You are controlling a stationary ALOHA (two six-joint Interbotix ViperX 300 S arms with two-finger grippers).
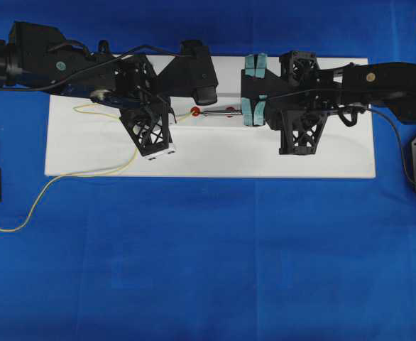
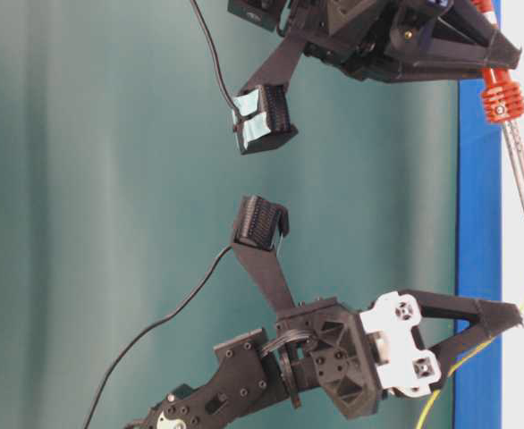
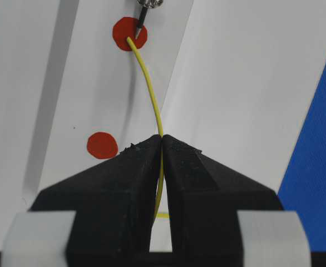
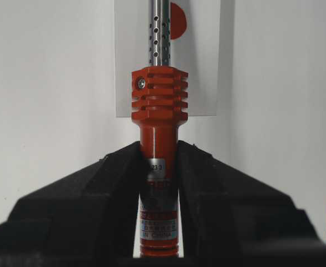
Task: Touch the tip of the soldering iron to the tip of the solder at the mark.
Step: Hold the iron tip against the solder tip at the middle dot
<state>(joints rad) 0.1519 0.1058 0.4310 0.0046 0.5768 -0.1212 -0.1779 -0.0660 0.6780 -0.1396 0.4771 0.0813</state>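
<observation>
Your white board [image 1: 321, 160] lies on the blue cloth [image 1: 208, 270], with both arms reaching in over it from opposite ends. Your right gripper [image 4: 158, 161] is clenched on the orange-red handle of the soldering iron [image 4: 158, 111], whose silver shaft runs out toward the middle of the board. Your left gripper [image 3: 162, 146] is clamped on the solder [image 3: 149, 83], the yellow wire arching from its closed fingertips to a red mark [image 3: 129, 33]; the slack trails off the board onto the cloth.

In the left wrist view the iron's dark tip and the wire's end are both over that red mark, close but not quite touching. A second red mark [image 3: 102, 146] sits unused beside the gripper.

Judgement: the contact looks not yet made, but within a hair of it. What is left is for you to close the small gap.
</observation>
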